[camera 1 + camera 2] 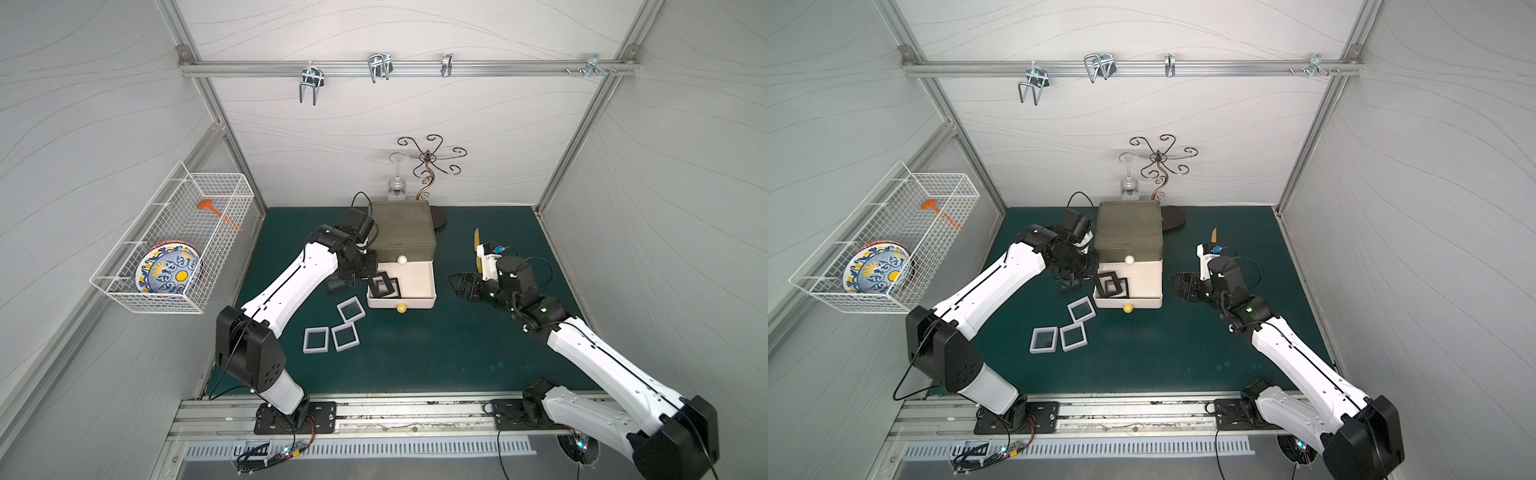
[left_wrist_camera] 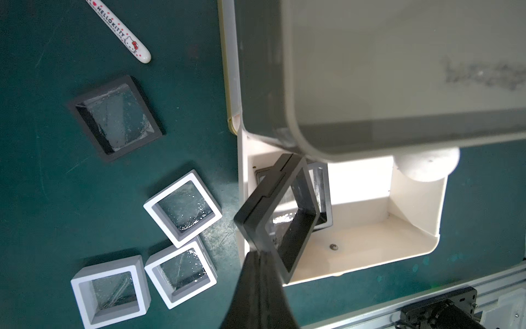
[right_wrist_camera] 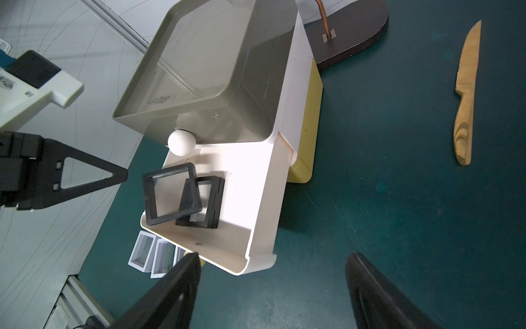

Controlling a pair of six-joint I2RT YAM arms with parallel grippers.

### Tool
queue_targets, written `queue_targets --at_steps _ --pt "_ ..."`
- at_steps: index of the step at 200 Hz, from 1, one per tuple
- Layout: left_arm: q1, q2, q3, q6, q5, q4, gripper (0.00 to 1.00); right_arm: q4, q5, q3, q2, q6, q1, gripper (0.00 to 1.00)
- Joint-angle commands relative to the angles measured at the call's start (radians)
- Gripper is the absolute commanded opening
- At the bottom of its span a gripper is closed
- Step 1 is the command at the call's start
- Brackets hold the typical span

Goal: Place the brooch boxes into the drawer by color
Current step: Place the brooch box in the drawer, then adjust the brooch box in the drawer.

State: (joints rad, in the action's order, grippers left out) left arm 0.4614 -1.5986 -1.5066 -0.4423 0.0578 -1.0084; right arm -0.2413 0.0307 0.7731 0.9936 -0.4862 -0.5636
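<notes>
The drawer [image 1: 403,232] stands at the back of the mat, its white tier [image 1: 419,286] with the yellow knob [image 1: 401,308] pulled open. Two black brooch boxes [image 3: 185,196] lie in it, one tilted against the tier's wall [image 2: 280,210]. A third black box [image 2: 116,116] and three white ones [image 1: 351,309] [image 1: 344,336] [image 1: 316,338] lie on the mat. My left gripper [image 2: 257,256] is shut and holds nothing, its tip [image 3: 125,173] just beside the tilted box. My right gripper [image 3: 273,259] hangs open to the right of the drawer [image 1: 459,284], with only mat between its fingers.
A wooden knife [image 3: 465,94] lies on the mat right of the drawer. A white Hello Kitty handle [image 2: 122,34] lies left of it. Behind stand a scrolled metal hook stand [image 1: 428,166] and a wine glass [image 1: 397,187]. A wire basket [image 1: 174,241] with plates hangs on the left wall.
</notes>
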Motion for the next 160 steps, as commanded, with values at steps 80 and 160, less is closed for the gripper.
queue_targets --at_steps 80,160 --pt "-0.045 0.052 -0.01 0.024 -0.072 -0.021 0.08 0.005 0.0 -0.001 -0.016 0.013 -0.013 0.85" --pt "-0.034 -0.035 0.064 -0.001 0.017 0.082 0.0 0.008 -0.008 -0.017 -0.014 0.008 -0.018 0.85"
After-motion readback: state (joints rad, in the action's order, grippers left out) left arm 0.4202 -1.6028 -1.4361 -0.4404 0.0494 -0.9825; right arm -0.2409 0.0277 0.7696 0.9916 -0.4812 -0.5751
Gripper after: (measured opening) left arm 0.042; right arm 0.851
